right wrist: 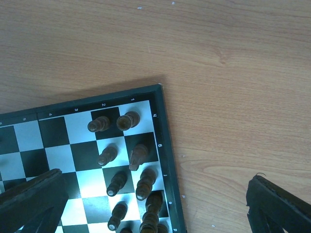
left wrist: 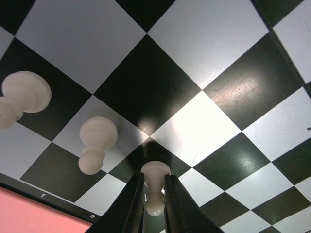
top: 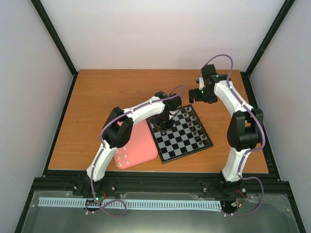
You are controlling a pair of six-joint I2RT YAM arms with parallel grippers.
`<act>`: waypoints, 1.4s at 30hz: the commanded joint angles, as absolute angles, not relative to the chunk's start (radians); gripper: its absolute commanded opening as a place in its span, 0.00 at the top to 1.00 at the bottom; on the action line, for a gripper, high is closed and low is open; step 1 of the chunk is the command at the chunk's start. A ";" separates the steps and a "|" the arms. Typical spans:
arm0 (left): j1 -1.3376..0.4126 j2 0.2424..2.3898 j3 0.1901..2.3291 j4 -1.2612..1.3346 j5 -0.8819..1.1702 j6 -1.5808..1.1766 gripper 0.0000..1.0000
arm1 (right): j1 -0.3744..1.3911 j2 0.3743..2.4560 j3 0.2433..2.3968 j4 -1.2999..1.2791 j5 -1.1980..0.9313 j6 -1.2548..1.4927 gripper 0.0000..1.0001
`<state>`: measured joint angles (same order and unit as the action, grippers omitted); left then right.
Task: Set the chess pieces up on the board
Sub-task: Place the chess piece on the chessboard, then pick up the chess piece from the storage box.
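The board (top: 176, 141) lies in the middle of the table, beside the pink tray. My left gripper (top: 165, 121) is low over the board's left side. In the left wrist view it (left wrist: 154, 180) is shut on a cream pawn (left wrist: 155, 171) whose base is at a black square of the board (left wrist: 218, 73). Two more cream pawns (left wrist: 97, 143) (left wrist: 24, 94) stand to its left. Several cream pieces (top: 125, 159) lie on the tray. My right gripper (top: 208, 96) hovers open and empty over the board's far right corner (right wrist: 160, 90); its fingers (right wrist: 29, 199) are spread wide.
The pink tray (top: 141, 145) lies left of the board; its edge also shows in the left wrist view (left wrist: 29, 213). Dark brown pieces (top: 197, 128) fill the board's right-hand rows, and show in the right wrist view (right wrist: 138, 155). Black frame posts stand at the table's back corners.
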<state>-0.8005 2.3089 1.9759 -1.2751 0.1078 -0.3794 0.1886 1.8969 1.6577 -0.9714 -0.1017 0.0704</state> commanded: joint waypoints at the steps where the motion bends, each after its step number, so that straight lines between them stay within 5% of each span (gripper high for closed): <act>1: -0.793 2.320 1.989 -1.273 0.091 -0.364 0.84 | 0.176 1.887 1.661 -0.962 -0.113 0.059 0.00; 18: -0.793 2.083 1.951 -1.340 0.091 -0.357 0.60 | 0.176 1.869 1.660 -0.967 -0.111 0.054 0.00; 25: -0.681 1.819 1.595 -1.251 0.118 -0.447 0.49 | 0.176 1.867 1.667 -0.972 -0.107 0.058 0.00; 33: -0.396 1.587 1.177 -1.082 0.106 -0.565 0.50 | 0.176 1.875 1.663 -0.974 -0.117 0.056 0.00; 42: -0.348 1.617 1.043 -0.953 0.159 -0.606 0.55 | 0.176 1.872 1.663 -0.974 -0.135 0.057 0.00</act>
<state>-0.3592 1.6138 1.0901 -1.0523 0.1154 -0.5575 0.1844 1.8969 1.6577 -0.9749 -0.1246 0.0669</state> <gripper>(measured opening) 0.460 1.000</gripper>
